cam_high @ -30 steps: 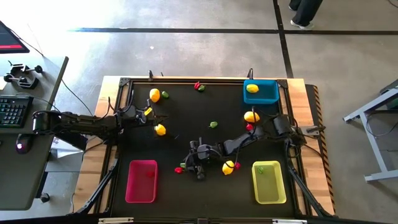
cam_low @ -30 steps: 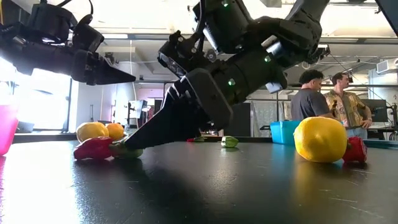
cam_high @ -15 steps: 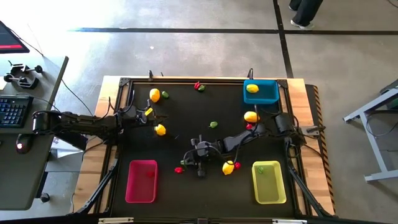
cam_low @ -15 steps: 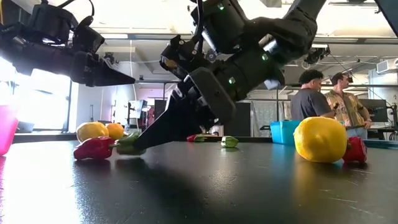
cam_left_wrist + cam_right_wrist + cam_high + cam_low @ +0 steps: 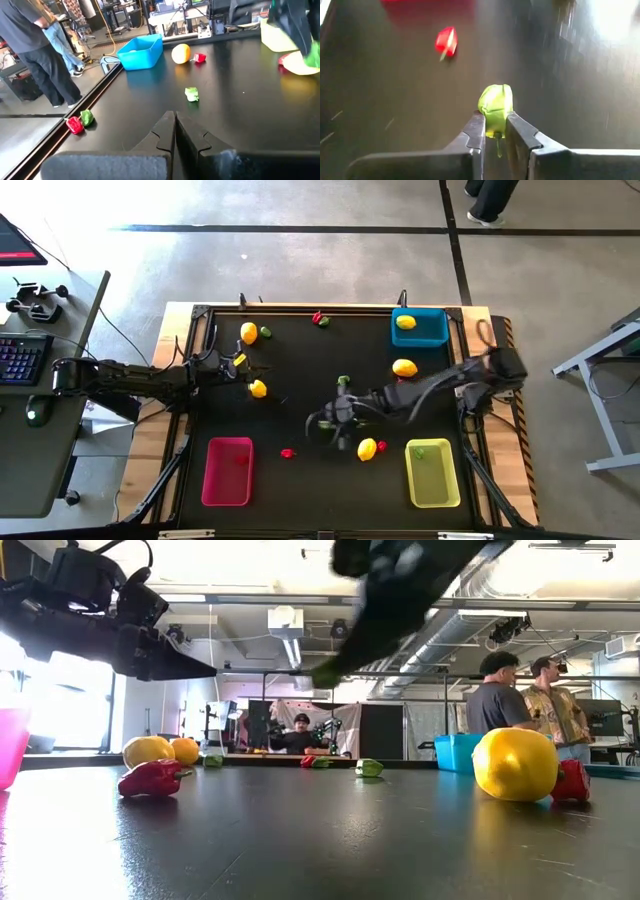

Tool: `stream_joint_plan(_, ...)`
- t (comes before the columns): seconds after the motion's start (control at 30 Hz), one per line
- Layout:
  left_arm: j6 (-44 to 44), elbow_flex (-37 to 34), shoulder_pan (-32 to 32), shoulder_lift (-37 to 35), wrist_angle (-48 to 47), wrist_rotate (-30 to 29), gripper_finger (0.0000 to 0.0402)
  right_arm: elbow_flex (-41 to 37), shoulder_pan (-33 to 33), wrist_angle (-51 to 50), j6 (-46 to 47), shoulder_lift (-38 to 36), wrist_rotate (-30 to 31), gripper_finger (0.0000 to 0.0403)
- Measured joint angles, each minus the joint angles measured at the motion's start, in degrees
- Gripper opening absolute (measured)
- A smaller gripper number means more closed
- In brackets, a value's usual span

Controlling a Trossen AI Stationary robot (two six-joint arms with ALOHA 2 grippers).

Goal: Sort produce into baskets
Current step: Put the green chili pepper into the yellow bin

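My right gripper point(image 5: 325, 423) is high above the table's middle, shut on a small green piece point(image 5: 495, 100), which also shows in the low view point(image 5: 325, 671). A red piece point(image 5: 288, 452) lies on the table below it, near the pink-red basket point(image 5: 228, 470). A lemon point(image 5: 367, 448) lies beside the yellow-green basket point(image 5: 432, 472), which holds a green bit. The blue basket point(image 5: 420, 328) at the far right holds a lemon. My left gripper point(image 5: 243, 366) is shut and empty above the table's left part, near a lemon point(image 5: 258, 388). My right gripper pinches the green piece by its lower part point(image 5: 494, 125) between its two fingertips. The piece's rounded end sticks out past the fingertips. The piece is lifted clear of the table.
More lemons lie at the far left point(image 5: 248, 332) and the right point(image 5: 404, 367). Green bits lie at the far left point(image 5: 265, 332) and the middle point(image 5: 343, 380). A red piece point(image 5: 318, 318) lies at the far edge. People stand beyond the table point(image 5: 500, 690).
My right gripper has risen from the table beside the red piece with the green piece in its fingers and drawn toward the table's right and far side. The green piece is now lifted clear. The red piece stays on the table.
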Motion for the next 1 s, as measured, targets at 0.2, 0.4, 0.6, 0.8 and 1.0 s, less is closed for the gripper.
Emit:
stream_joint_plan(0.2,-0.04,0.02,0.0,0.0,-0.11,-0.02,0.0,0.0,5.08,-21.56,21.06,-9.01,-0.04,0.0033)
stream_joint_plan(0.4,-0.46,0.02,0.0,0.0,-0.22,-0.02,0.0,0.0,13.74,-39.02,45.74,-16.98,-0.79,0.0034)
stream_joint_plan(0.6,-1.01,0.02,0.0,0.0,-1.07,-0.02,0.0,-0.01,26.23,-47.0,66.61,-19.53,4.32,0.0034)
stream_joint_plan(0.8,-0.63,0.02,0.0,0.0,-0.17,-0.28,0.0,-5.39,31.92,-47.49,77.2,-19.34,2.74,0.0034)
stream_joint_plan(1.0,-0.02,0.02,0.0,0.0,-0.15,-0.39,0.0,-14.31,31.66,-43.68,82.77,-19.33,-5.91,0.0034)
